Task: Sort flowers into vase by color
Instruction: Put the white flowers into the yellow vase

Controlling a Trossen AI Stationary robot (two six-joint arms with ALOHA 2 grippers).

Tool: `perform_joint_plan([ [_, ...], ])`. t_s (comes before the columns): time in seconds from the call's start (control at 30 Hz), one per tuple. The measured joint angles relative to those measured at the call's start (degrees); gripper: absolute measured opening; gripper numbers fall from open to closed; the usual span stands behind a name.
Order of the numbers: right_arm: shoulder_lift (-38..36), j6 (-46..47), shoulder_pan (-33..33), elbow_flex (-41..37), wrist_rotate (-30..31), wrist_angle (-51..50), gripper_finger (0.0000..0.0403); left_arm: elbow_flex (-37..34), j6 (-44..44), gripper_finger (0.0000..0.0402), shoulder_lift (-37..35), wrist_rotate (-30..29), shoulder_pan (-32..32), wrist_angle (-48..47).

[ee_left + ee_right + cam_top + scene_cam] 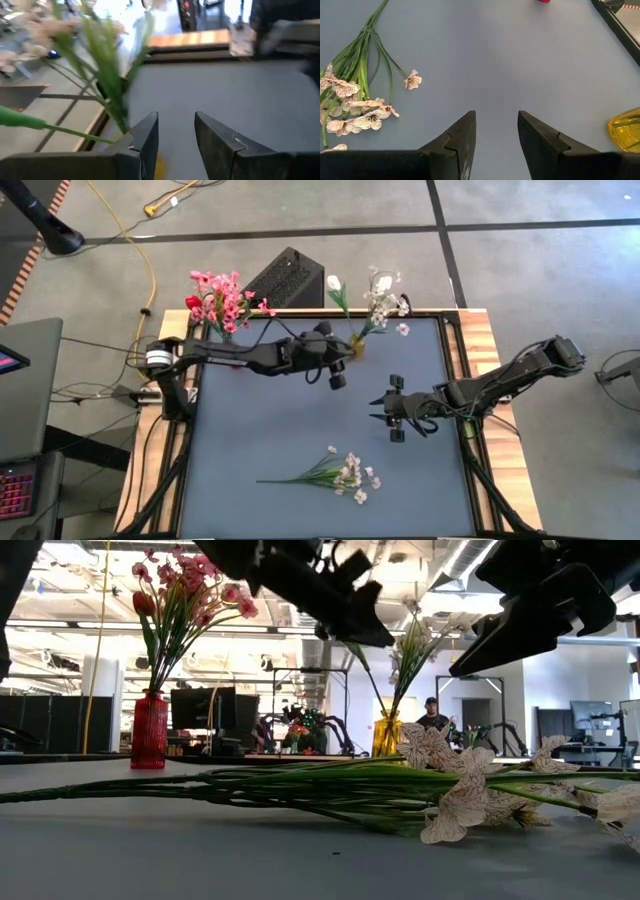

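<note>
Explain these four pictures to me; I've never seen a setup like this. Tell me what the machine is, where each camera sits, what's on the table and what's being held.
Two dark robot arms work at a grey table. One camera looks straight down, one sits at tabletop level, and one rides each wrist. The left gripper hovers by the yellow glass vase of white flowers; the right gripper hovers mid-table. Both have open jaws and hold nothing. A red vase holds pink and red flowers. One pale blossom spray with green stems lies on the table.

Robotics lab: other robot arms (300, 730), monitors (205, 708), open workstations behind.
</note>
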Motion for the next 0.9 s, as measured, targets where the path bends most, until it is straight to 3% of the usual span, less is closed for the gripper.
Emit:
perform_joint_plan([
  [0.4, 0.0, 0.0, 0.0, 0.0, 0.0, 1.0, 0.0170, 0.0, -0.2, 0.0117, -8.2, 0.3, -11.1, -24.3],
  [0.57, 0.0, -0.5, -0.2, 0.0, 0.0, 5.7, 0.0170, 0.0, -0.5, 0.0117, -10.0, 6.4, -15.5, -33.3],
  [0.9, 0.0, 1.2, 2.0, 0.0, -4.2, 9.3, 0.0170, 0.0, -18.5, 0.0117, -9.5, 17.2, -24.2, -42.0],
])
